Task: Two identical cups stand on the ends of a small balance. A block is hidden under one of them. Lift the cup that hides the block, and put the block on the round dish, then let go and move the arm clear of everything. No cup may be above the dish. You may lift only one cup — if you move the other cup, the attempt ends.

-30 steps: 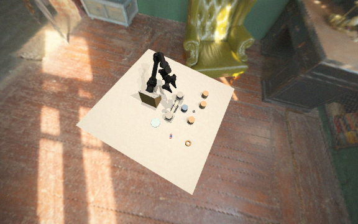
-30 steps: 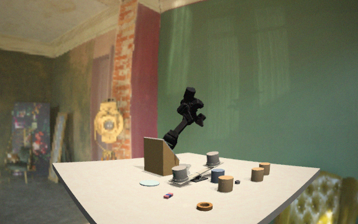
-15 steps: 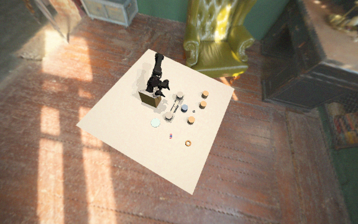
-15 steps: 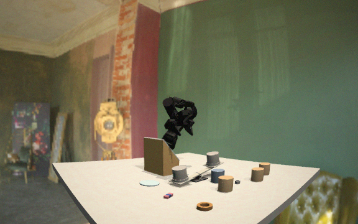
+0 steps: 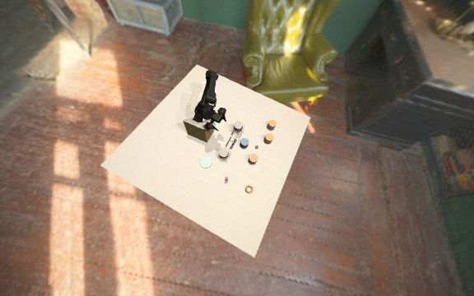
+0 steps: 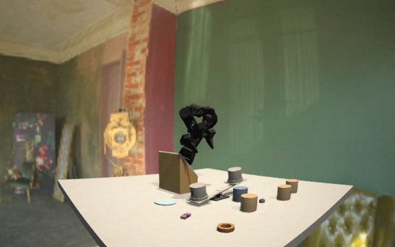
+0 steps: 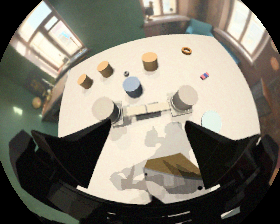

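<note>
Two identical grey cups stand on the ends of the balance (image 5: 231, 141) (image 6: 220, 197) (image 7: 159, 107). The cup nearer the dish (image 5: 223, 153) (image 6: 197, 191) (image 7: 186, 97) is on the lower end; the other cup (image 5: 238, 125) (image 6: 234, 175) (image 7: 104, 108) is on the raised end. No block shows; the cups hide what is under them. The pale round dish (image 5: 206, 162) (image 6: 164, 202) (image 7: 211, 121) lies flat with nothing on it. My gripper (image 5: 220, 124) (image 7: 148, 123) is open and empty, above the table on the arm's side of the balance.
A brown wedge-shaped box (image 5: 197, 131) (image 6: 171, 171) (image 7: 171, 163) stands beside the arm. A blue cylinder (image 5: 243, 143) (image 6: 240, 194) (image 7: 132, 87) stands close to the balance. Beyond are several orange-topped cylinders, a small dark piece (image 6: 262, 200), an orange ring (image 5: 245, 189) and a red-blue piece (image 6: 186, 215).
</note>
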Available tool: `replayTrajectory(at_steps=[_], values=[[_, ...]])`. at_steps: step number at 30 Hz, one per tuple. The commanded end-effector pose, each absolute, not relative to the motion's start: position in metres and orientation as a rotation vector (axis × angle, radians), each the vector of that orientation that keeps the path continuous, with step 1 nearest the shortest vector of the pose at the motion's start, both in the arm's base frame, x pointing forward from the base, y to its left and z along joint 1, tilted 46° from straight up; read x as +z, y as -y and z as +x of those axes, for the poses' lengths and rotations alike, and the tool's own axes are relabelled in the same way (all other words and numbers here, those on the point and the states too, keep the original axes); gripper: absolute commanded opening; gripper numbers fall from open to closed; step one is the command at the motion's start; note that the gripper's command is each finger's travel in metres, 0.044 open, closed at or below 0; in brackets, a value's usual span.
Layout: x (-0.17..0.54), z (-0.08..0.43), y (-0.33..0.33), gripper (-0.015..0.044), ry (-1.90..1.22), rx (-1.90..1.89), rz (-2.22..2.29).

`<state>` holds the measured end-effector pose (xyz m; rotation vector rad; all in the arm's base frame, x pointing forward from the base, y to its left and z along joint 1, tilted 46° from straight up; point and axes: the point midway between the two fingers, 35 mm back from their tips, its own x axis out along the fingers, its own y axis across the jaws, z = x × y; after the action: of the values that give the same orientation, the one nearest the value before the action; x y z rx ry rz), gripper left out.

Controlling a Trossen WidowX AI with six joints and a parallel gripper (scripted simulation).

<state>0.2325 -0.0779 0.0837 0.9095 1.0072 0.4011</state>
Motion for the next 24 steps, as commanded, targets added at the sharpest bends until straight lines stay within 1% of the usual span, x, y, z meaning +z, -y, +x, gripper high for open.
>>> replayTrajectory(at_steps=[1, 12, 24], values=[[0.075, 0.244, 0.082, 0.0440, -1.111, 0.353, 1.013], [0.046, 0.273, 0.088, 0.0440, -1.365, 0.179, 1.247], [0.002, 0.303, 0.086, 0.0440, -1.628, -0.106, 1.445]])
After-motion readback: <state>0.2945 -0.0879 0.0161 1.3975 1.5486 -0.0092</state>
